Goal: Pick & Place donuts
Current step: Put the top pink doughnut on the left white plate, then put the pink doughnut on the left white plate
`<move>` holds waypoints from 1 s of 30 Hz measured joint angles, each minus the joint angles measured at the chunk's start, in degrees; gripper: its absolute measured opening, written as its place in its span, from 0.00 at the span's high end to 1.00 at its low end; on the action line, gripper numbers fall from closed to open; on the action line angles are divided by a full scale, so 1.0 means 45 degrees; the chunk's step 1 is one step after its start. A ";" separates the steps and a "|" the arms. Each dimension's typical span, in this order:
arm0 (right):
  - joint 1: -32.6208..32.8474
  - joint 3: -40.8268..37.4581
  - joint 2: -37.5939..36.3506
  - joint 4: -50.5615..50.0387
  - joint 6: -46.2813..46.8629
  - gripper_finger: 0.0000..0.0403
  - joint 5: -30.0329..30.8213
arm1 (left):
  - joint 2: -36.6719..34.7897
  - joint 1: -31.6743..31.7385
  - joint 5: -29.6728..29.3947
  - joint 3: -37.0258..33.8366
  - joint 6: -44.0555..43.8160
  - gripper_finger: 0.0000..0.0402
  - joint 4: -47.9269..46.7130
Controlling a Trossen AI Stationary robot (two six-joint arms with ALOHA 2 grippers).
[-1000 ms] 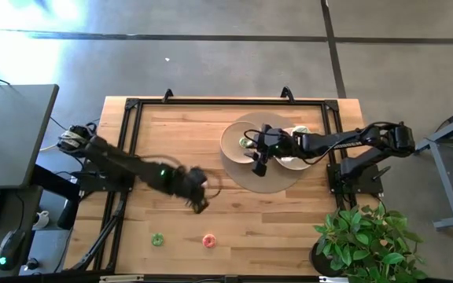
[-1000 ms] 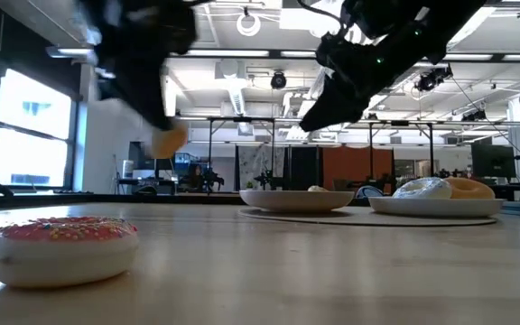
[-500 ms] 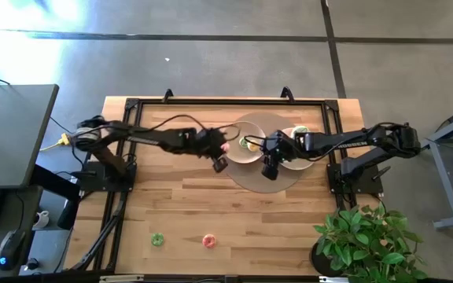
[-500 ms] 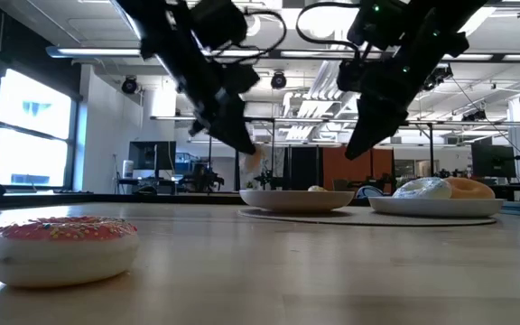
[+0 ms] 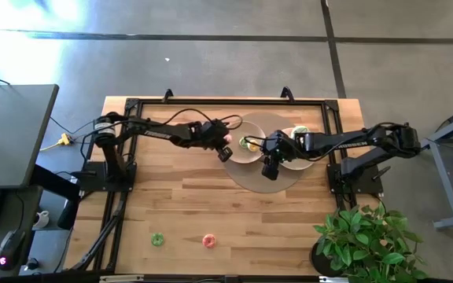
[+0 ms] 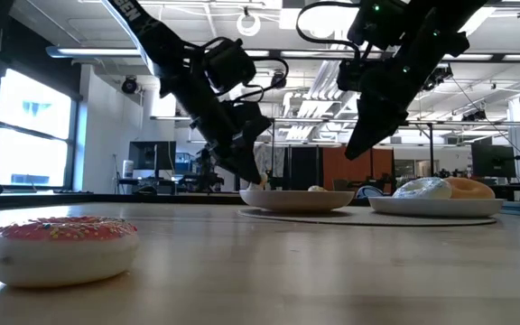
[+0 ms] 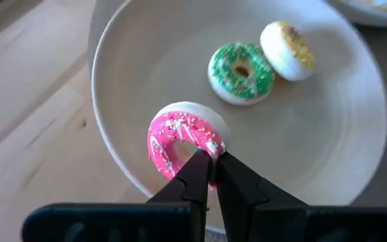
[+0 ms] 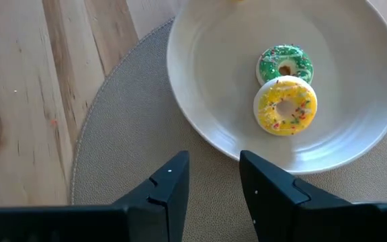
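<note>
My left gripper (image 5: 225, 150) is shut on a pink-iced donut (image 7: 180, 143) over the left rim of the round beige plate (image 5: 234, 151); it also shows in the low view (image 6: 253, 178). A green donut (image 7: 242, 72) lies flat in that plate and a yellow donut (image 7: 287, 49) leans on it. My right gripper (image 8: 213, 168) is open and empty above the round mat (image 8: 113, 141), just near of the plate; it shows in the high view (image 5: 270, 167) too. A red donut (image 5: 208, 240) and a green donut (image 5: 157, 239) lie on the table near its front edge. My left gripper pinches the pink donut's ring (image 7: 203, 149) between its two fingertips, at the part nearest the gripper. The fingers slant down from the table's left. The donut stands tilted on edge beyond the fingertips, above the plate's inner wall; whether it touches the plate I cannot tell.
A white plate (image 6: 431, 206) with a white and a tan donut stands on the mat to the right of the beige plate. A black frame (image 5: 132, 106) runs round the table's back and left. The bare wooden tabletop (image 5: 211, 204) lies between the plates and the front donuts.
My left gripper has carried the pink donut from the table's middle toward the far right and has come down at the beige plate's left rim, staying shut on it. My right gripper has shifted a little toward the right and has tipped to point more steeply down.
</note>
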 joint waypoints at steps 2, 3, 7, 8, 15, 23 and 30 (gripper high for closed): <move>0.0000 0.0000 0.0000 0.0000 -0.0002 0.68 0.0000 | -0.0013 -0.0023 -0.0006 0.0003 0.0083 0.92 0.0001; 0.0000 0.0000 0.0000 0.0002 -0.0005 0.68 0.0000 | -0.0013 -0.0023 0.0008 0.0003 0.0092 0.90 -0.0041; 0.0000 0.0000 0.0000 0.0005 -0.0005 0.68 0.0005 | -0.0013 -0.0023 0.0002 0.0003 0.0081 0.84 -0.0019; 0.0000 0.0000 0.0000 0.0005 -0.0005 0.68 0.0005 | -0.0013 -0.0023 0.0002 0.0003 0.0081 0.82 -0.0024; 0.0000 0.0000 0.0000 0.0005 0.0000 0.68 -0.0010 | -0.0013 -0.0023 0.0021 0.0003 -0.0151 0.72 -0.0009; 0.0000 0.0000 0.0000 0.0016 0.0005 0.68 -0.0196 | -0.0611 -0.0062 0.1520 0.0910 -0.0555 0.71 -0.1711; 0.0325 0.0000 0.0000 0.0823 0.0361 0.68 -0.1089 | -0.2744 -0.0655 0.1910 0.1101 -0.0524 0.71 -0.3115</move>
